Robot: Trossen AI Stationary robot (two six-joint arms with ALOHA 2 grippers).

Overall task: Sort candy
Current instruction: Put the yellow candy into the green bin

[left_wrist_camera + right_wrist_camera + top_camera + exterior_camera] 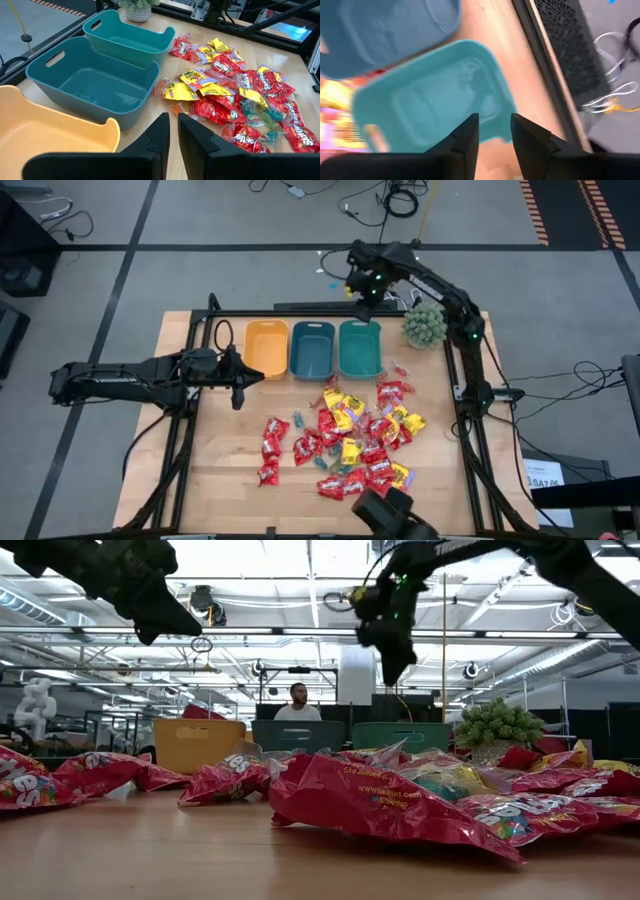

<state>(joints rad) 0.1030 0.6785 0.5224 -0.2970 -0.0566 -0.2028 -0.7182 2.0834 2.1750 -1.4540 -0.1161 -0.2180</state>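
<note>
The candy [350,440] lies in a loose pile on the wooden table's right half: shiny red packets, yellow packets and small clear-wrapped pieces [235,85]. Three bins stand in a row at the far edge: orange [266,347], dark teal [311,348] and lighter teal [360,348]. My right gripper [495,125] hangs high above the far end of the lighter teal bin [435,100], pointing down, open and empty. My left gripper [173,127] waits at the left, near the orange bin, with its fingers nearly together and nothing between them.
A green spiky plant [424,325] stands at the far right corner beside the lighter teal bin. A few red packets [270,450] lie apart on the pile's left side. Bare wood shows along the table's left and near sides. A person [298,700] sits behind the table.
</note>
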